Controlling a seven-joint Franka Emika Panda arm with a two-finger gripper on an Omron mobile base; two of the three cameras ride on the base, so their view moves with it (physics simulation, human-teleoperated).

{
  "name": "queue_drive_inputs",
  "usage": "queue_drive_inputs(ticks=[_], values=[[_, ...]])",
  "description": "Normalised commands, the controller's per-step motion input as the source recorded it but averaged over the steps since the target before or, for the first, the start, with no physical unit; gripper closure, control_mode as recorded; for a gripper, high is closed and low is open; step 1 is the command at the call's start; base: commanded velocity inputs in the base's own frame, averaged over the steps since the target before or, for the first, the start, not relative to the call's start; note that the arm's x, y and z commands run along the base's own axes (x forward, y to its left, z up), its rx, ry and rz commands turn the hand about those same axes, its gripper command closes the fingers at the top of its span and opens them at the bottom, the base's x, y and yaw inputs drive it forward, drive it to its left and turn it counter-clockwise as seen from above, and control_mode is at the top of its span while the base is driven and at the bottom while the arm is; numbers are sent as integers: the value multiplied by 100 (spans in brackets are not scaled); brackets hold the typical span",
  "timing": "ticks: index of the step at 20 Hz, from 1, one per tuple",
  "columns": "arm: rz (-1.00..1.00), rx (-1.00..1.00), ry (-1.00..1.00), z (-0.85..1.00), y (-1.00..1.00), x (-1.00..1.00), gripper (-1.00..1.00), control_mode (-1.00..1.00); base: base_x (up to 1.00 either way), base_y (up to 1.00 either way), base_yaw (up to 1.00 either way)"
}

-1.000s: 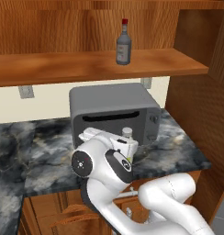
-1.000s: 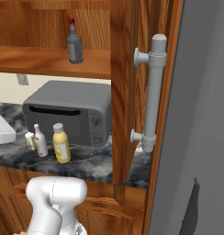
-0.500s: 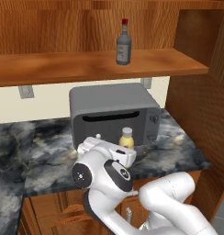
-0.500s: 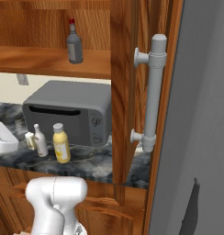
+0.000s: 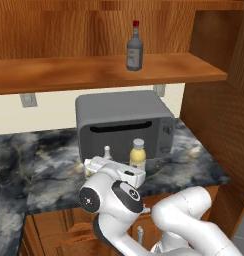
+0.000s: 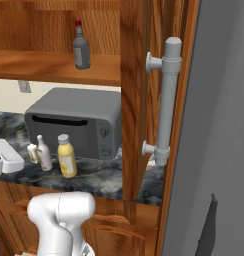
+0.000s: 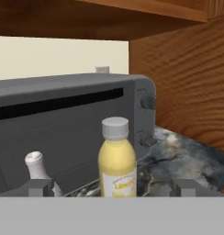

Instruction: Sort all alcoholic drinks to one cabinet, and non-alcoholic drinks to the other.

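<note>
We see our hand [image 7: 112, 188] with its fingers spread wide apart and empty, level with the yellow juice bottle [image 7: 116, 158] that stands on the marbled surface [image 5: 194, 165] just in front of the grey microwave [image 5: 121, 122]. The slim white bottle [image 6: 43, 152] stands beside the juice bottle, with the small cream carton [image 6: 32, 152] next to it. The dark red-capped bottle [image 5: 135, 47] stands on the long shelf [image 5: 69, 72] above the microwave.
</note>
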Motion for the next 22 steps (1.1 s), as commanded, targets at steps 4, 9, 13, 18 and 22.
queue_drive_inputs(ticks=[4, 9, 13, 18, 22], values=[[0, 0, 0, -18, 15, 23, -100, -100, 0, 0, 0], [0, 0, 2, -12, 20, 22, -100, -100, 0, 0, 0], [0, 0, 4, -8, 22, 20, -100, -100, 0, 0, 0], [0, 0, 4, -9, 18, 18, -100, -100, 0, 0, 0], [2, 0, 0, -12, 6, 14, -100, -100, 0, 0, 0]])
